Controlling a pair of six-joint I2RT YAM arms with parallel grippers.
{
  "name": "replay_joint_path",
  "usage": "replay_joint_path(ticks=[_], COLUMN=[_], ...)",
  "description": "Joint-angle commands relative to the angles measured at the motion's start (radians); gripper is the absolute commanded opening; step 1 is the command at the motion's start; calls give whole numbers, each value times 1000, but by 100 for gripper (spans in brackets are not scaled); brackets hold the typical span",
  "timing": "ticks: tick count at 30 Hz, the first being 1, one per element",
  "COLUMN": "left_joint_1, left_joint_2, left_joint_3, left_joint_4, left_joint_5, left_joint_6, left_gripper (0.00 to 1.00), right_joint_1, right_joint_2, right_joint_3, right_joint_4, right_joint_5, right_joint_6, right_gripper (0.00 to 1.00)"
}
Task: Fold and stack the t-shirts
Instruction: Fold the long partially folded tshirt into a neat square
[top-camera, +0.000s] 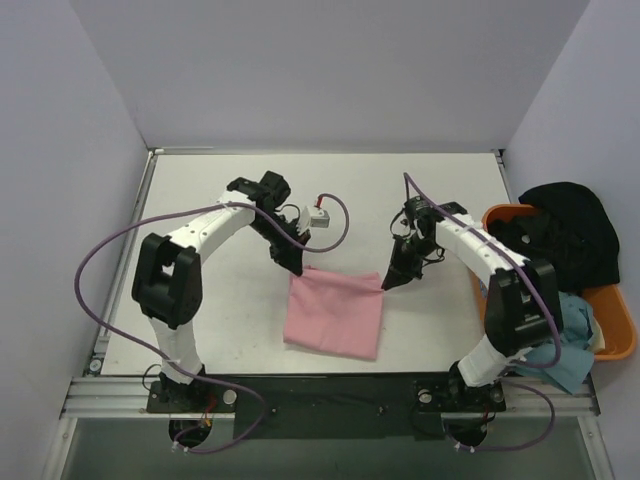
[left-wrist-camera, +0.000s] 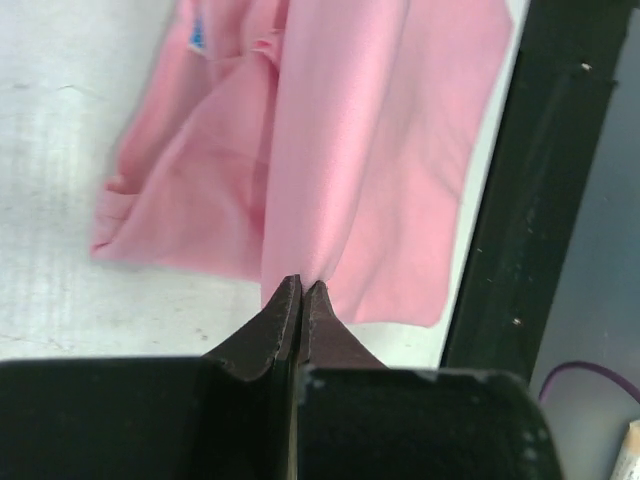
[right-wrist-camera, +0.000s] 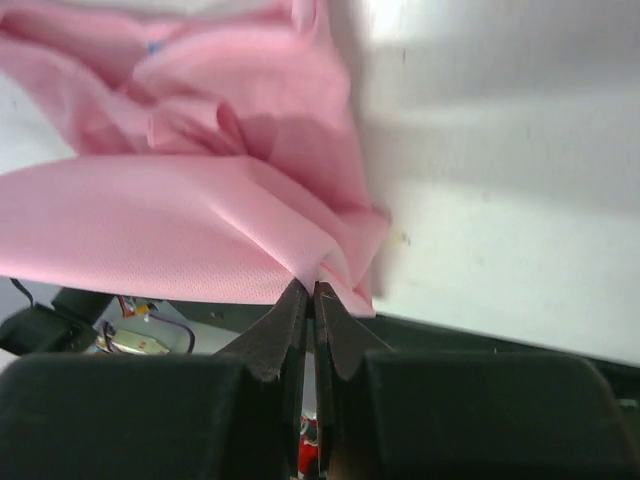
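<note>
1. Two arms work over a white table (top-camera: 370, 200). An orange tub (top-camera: 620, 335) sits at its right edge, holding a black shirt (top-camera: 565, 225) and a blue shirt (top-camera: 565, 345) that hangs over the tub's near side.
2. One pink shirt (top-camera: 333, 312) lies mid-table between the arms as a rough rectangle. Its near edge is close to the table's front rail.
3. Both grippers are at its far corners. The left gripper (top-camera: 297, 268) is at the far-left corner and the right gripper (top-camera: 386, 284) at the far-right one. In each wrist view the jaws are pressed together on a thin fold of pink cloth.
4. Risks, as I judge them:
   - Each pinch takes only a sliver of cloth at the fingertips. A sharp pull, or the arms drawing apart, could slide a corner free.
   - The wrist views show bunched layers behind the pinches. If a jaw has only the top layer, lifting could open the fold instead of carrying it.
   - Uneven height or pace between the arms would lay the fold askew.
   - Dragging toward the arms could push the near edge over the rail.
5. Writing: none can be read. A small blue tag (left-wrist-camera: 197, 35) shows on the pink cloth in the left wrist view, too blurred to make out.
</note>
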Motion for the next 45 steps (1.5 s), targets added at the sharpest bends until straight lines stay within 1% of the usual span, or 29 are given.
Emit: replay_joint_path(ticks=[1,3,6,12,13,14,15,16,17,18,19,20,21,23,25,26,27,28,29,30,31,32,33,34,36,39,42,44,45], left_joint_1=[54,66,67,73,77,80,83,86,89,90,95,97,98,106,132,141,164,170,169,166,150,143,121,110,100,95,89,89,92], left_joint_2=[98,148,176,235,244,247,256,259,267,270,273,273,270,256,223,192,175,134,111,62,35,8,3,3,15,47,104,150,164], left_joint_3=[104,119,111,111,111,114,121,125,140,148,163,174,188,214,210,204,184,173,138,106,43,-20,-40,-77,-137,-169,-142,-116,-107], left_joint_4=[107,147,219,318,332,360,371,398,403,421,426,438,444,454,483,492,504,506,512,513,524,527,517,513,539,604,680,734,754], left_joint_5=[-34,-50,-64,-116,-125,-148,-160,-186,-196,-206,-206,-197,-194,-202,-229,-245,-252,-258,-260,-228,-160,-121,-81,-75,-82,-104,-116,-149,-210], left_joint_6=[-108,-140,-152,-221,-249,-260,-295,-312,-345,-366,-401,-419,-450,-485,-528,-542,-569,-576,-574,-565,-552,-542,-541,-536,-548,-557,-605,-651,-674], left_gripper=[0,0,0,0,7,14,29,38,44,53,59,73,76,78,79,79,79,78,72,57,41,23,19,14,10,9,9,9,8], right_joint_1=[-21,-36,-81,-86,-90,-92,-101,-108,-121,-130,-142,-148,-153,-147,-129,-116,-92,-54,-27,21,51,86,94,94,92,83,56,45,42], right_joint_2=[143,180,221,330,347,350,358,364,372,376,376,372,355,311,242,178,150,87,55,13,-4,-10,-6,13,49,117,197,221,228], right_joint_3=[84,116,134,180,185,185,194,200,226,240,269,282,297,296,242,216,155,127,71,40,-6,-49,-69,-97,-119,-113,-82,-76,-73], right_joint_4=[75,90,138,150,161,173,204,215,227,230,230,229,221,192,173,173,170,173,187,201,245,296,317,337,389,442,451,454,454], right_joint_5=[-45,-25,-13,17,24,32,32,44,50,73,84,105,115,150,182,219,234,253,262,257,213,186,122,101,116,103,95,104,118], right_joint_6=[-52,-49,-30,-46,-40,-34,-26,-20,-18,-18,-26,-29,-47,-85,-115,-116,-115,-104,-99,-81,-69,-41,-24,17,37,23,17,20,19], right_gripper=[0,0,0,0,3,13,19,29,32,35,36,38,39,40,40,40,40,39,31,23,12,7,0,0,0,0,0,0,0])
